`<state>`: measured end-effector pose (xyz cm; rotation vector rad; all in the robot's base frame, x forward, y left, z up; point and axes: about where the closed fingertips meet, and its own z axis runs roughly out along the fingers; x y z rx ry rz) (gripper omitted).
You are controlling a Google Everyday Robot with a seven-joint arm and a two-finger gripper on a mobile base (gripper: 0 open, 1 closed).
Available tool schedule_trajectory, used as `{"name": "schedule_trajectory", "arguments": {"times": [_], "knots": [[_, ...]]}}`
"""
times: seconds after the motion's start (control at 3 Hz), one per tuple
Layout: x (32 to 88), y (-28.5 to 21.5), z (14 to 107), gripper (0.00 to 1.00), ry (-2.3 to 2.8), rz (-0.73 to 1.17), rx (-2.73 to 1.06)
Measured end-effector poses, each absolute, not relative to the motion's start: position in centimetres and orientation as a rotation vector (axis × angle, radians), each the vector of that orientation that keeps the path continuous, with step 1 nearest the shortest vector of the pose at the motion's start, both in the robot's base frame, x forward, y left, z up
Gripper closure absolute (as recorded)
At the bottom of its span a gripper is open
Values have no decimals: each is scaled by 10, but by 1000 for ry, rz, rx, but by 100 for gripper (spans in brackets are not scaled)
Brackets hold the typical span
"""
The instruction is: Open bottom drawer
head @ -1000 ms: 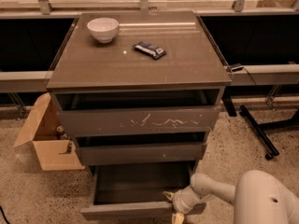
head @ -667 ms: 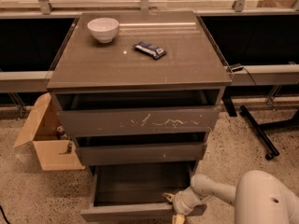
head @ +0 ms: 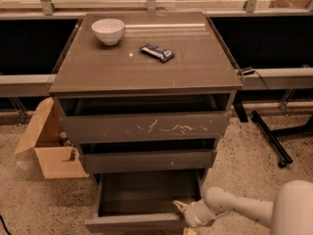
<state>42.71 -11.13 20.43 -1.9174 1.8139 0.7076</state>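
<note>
The bottom drawer of the dark grey-brown cabinet is pulled well out; its empty inside shows from above. Its slim flat front runs along the lower edge of the view. My gripper sits at the right end of that front, at the drawer's top edge, on a white arm coming in from the lower right. Above it are the middle drawer front and the tall top front with white scratches.
A white bowl and a dark wrapped snack bar lie on the cabinet top. An open cardboard box stands on the speckled floor at the left. A black stand's legs lie at the right.
</note>
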Motion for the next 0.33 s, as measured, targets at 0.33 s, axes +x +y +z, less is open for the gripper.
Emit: {"name": "schedule_trajectory", "arguments": {"times": [0.33], "knots": [[432,-128,244,0,1801,566,-1925]]}}
